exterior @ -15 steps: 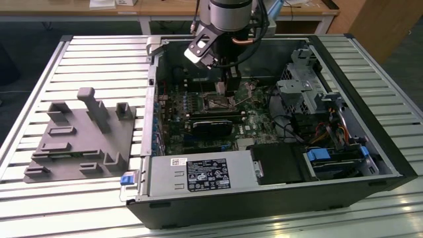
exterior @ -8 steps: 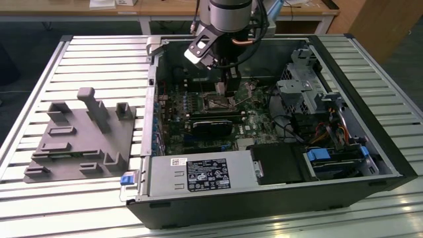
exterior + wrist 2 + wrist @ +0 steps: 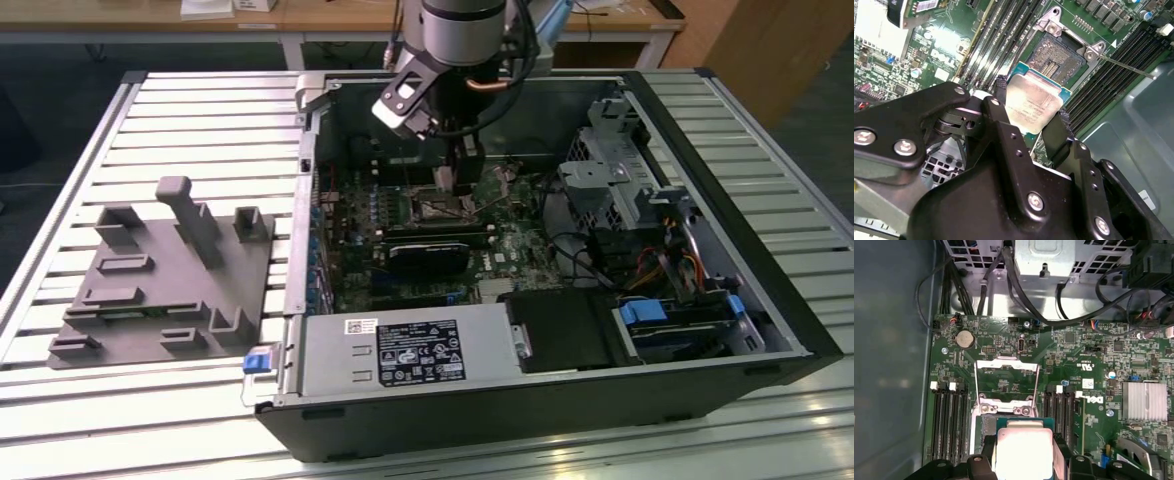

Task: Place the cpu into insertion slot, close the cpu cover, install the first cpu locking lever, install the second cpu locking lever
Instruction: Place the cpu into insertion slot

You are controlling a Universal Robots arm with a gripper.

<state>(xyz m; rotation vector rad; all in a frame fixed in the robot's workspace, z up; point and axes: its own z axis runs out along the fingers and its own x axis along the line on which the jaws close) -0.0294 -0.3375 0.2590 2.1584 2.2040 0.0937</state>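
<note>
Inside the black case, over the green motherboard's bare socket: cpu, flat square, brushed silvery lid, clamped between gripper's black fingers. First wrist view adds cpu cover, silver frame, flipped open.

Open computer case, grey fixture block, slatted table

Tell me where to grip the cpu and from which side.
Grip the cpu by two opposite edges, coming from above its flat metal top, as the claw holds it now over the open socket. It is a thin, level square, so only its edges offer purchase.
</note>
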